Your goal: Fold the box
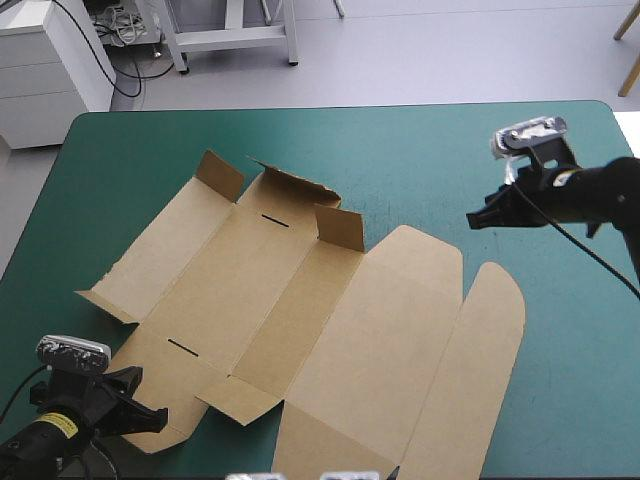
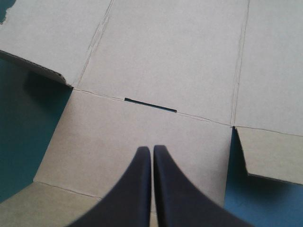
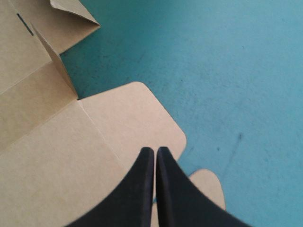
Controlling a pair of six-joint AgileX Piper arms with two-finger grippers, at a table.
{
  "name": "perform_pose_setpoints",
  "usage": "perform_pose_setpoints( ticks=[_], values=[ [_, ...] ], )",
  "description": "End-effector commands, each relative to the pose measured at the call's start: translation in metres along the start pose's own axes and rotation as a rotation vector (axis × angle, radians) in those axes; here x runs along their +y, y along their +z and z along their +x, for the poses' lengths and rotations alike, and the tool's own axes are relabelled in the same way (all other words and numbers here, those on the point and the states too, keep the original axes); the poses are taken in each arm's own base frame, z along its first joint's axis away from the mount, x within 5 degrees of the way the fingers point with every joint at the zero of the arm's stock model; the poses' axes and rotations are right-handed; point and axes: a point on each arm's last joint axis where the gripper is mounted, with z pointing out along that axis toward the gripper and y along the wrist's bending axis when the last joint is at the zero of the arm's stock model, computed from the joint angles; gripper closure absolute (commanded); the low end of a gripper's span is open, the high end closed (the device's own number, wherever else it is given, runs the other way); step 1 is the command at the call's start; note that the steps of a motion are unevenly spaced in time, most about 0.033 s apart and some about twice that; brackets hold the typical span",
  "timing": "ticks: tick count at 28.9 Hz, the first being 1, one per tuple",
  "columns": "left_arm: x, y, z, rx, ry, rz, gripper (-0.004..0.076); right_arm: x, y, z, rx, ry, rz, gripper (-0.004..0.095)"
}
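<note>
Box (image 1: 300, 320) lies mostly flat on the teal-green surface (image 1: 450, 150): matte brown board with a fluted cut edge, scored creases, two narrow slots (image 1: 183, 346), small far flaps (image 1: 340, 228) half raised, lid corners rounded. Left pincer (image 1: 158, 420) is pressed together over the near-left wall panel. Right pincer (image 1: 474, 219) is pressed together by the lid's far corner, holding nothing. Judgement: lift the wall along its score with even pressure, or the board buckles

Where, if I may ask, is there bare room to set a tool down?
Bare teal-green cover lies between the box and the table's far edge, and to the box's right, under the right gripper. Crowded: the near left corner, where the left gripper hangs over the box.
</note>
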Motion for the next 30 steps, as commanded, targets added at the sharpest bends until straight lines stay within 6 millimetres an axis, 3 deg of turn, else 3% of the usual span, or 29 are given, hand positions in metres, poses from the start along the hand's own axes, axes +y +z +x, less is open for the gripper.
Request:
perform_pose_setpoints(
  ticks=[1,7,14,21,25,28,30],
  values=[
    [0.0,-0.003,-0.011,-0.069,-0.014,0.004,0.0731,0.012,0.007,-0.038,-0.074,-0.054,-0.026,0.0908],
    [0.0,-0.003,-0.011,-0.069,-0.014,0.004,0.0731,0.035,0.051,-0.076,-0.024,-0.134,-0.131,0.0908],
    [0.0,-0.003,-0.011,-0.069,-0.014,0.004,0.0731,0.065,0.081,-0.105,-0.04,-0.221,-0.201,0.0909],
    [0.0,-0.003,-0.011,-0.069,-0.014,0.004,0.0731,0.087,0.111,-0.104,0.003,-0.331,-0.252,0.091],
    [0.0,-0.003,-0.011,-0.069,-0.014,0.004,0.0731,0.091,0.117,-0.102,0.02,-0.362,-0.265,0.0885],
    [0.0,-0.003,-0.011,-0.069,-0.014,0.004,0.0731,0.091,0.117,-0.102,0.022,-0.364,-0.261,0.0799],
    [0.0,-0.003,-0.011,-0.069,-0.014,0.004,0.0731,0.091,0.117,-0.102,0.025,-0.366,-0.258,0.0687]
  ],
)
